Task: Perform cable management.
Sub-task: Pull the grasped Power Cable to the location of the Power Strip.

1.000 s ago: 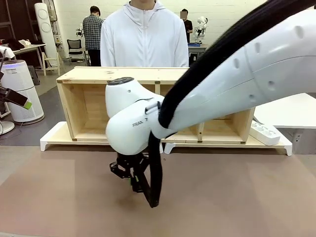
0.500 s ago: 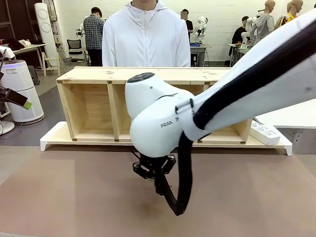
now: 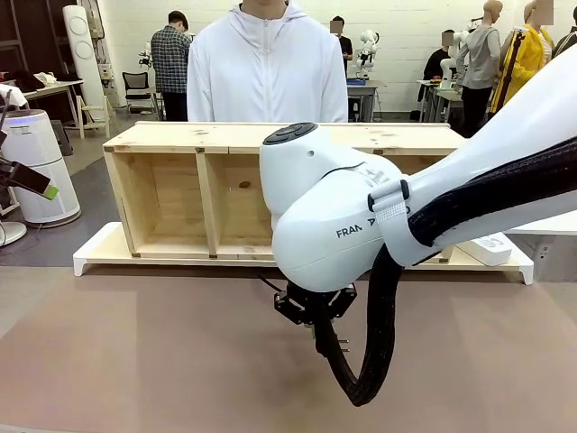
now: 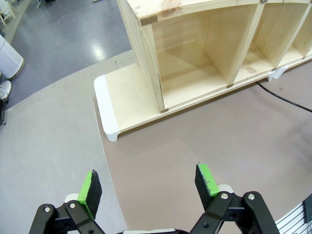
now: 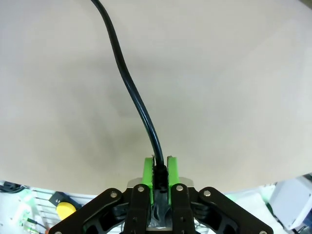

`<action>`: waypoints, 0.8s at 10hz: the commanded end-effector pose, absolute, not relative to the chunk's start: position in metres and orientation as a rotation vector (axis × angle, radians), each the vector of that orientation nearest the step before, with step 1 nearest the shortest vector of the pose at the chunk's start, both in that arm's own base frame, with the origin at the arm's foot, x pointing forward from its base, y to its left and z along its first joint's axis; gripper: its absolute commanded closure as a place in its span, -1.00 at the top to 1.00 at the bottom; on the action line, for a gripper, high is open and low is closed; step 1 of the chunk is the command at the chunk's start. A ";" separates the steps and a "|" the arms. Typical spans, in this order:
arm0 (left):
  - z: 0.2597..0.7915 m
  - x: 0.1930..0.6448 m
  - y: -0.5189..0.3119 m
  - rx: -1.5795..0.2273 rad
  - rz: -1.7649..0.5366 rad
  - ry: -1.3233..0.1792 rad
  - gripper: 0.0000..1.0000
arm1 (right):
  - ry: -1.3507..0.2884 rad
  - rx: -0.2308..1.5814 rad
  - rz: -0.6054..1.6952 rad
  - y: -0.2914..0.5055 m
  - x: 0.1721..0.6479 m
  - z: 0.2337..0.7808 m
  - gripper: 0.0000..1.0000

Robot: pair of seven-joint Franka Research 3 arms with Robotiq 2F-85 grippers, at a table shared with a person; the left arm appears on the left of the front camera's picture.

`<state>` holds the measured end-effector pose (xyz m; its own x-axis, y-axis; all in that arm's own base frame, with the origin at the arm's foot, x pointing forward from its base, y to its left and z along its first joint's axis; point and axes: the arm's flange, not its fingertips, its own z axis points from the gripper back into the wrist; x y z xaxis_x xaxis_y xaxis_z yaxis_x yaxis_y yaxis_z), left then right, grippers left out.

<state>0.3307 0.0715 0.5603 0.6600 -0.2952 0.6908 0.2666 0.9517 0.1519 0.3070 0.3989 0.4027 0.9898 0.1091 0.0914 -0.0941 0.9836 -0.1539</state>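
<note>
Thin glossy black cable (image 5: 127, 84), one end in the closed right tool (image 5: 159, 165), gently curved beyond it.

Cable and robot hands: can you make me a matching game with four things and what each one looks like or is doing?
Things:
1. cable
2. right hand
3. left hand
4. shelf

Looks or states:
A. open, holding nothing
B. pale wood
C. thin and black
D. shut on the cable

Pairs: 1-C, 2-D, 3-A, 4-B.
</note>
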 end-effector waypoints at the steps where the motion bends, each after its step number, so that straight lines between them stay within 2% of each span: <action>1: 0.560 0.330 0.073 0.036 -0.313 -0.783 1.00 | -0.086 -0.145 0.121 0.406 0.310 0.399 -0.71; 7: 0.560 0.330 0.073 0.036 -0.313 -0.783 1.00 | -0.090 -0.150 0.111 0.405 0.308 0.398 -0.71; 8: 0.560 0.330 0.073 0.036 -0.313 -0.783 1.00 | -0.068 -0.156 0.103 0.384 0.301 0.399 -0.71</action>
